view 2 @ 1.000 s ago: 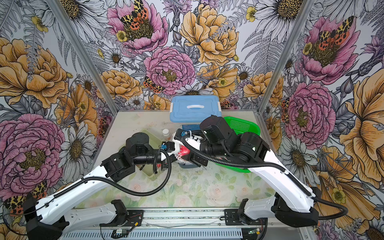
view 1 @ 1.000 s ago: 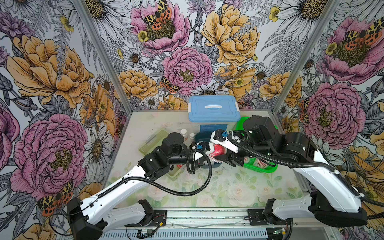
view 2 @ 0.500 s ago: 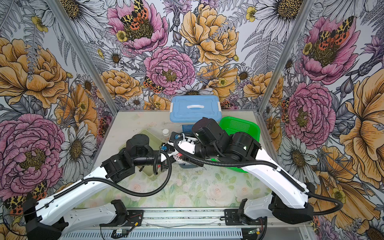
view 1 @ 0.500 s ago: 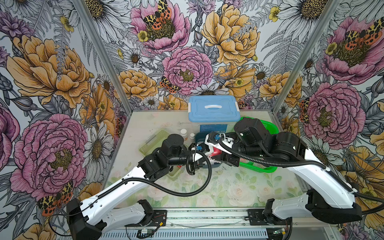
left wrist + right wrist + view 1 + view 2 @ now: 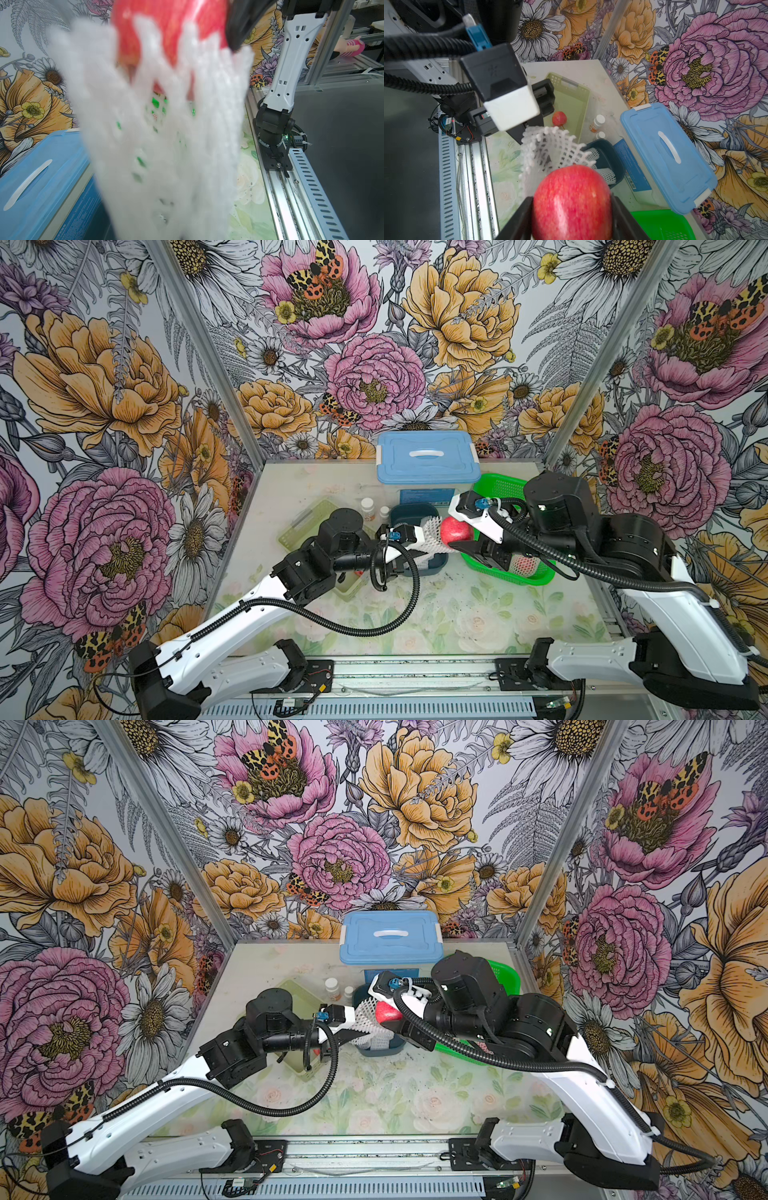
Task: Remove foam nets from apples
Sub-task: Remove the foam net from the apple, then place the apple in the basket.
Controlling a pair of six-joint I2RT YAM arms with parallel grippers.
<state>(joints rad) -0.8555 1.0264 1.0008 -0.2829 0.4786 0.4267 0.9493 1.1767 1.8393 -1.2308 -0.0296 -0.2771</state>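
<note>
A red apple [image 5: 456,529] [image 5: 388,1013] hangs above the table's middle, with my right gripper [image 5: 459,536] [image 5: 572,218] shut on its sides; its black fingers [image 5: 521,218] flank it. A white foam net [image 5: 432,537] [image 5: 370,1017] [image 5: 548,149] hangs from my left gripper [image 5: 417,540] [image 5: 353,1022], which is shut on it. The net's open frilly end laps the apple's [image 5: 170,31] far side. In the left wrist view the net [image 5: 166,135] hides the left jaws. A netted apple [image 5: 525,564] lies in the green basket [image 5: 498,485].
Under the net stands a dark blue bin [image 5: 614,158] holding foam nets [image 5: 605,173]. A small bare apple [image 5: 559,118] lies in a pale green tray [image 5: 579,104]. Two white pill bottles [image 5: 598,121] and a blue-lidded box [image 5: 428,456] stand behind.
The right gripper reached left to the netted apple, narrowed onto it, then drew back right with it. The apple now shows mostly bare. The left gripper kept its hold on the net.
</note>
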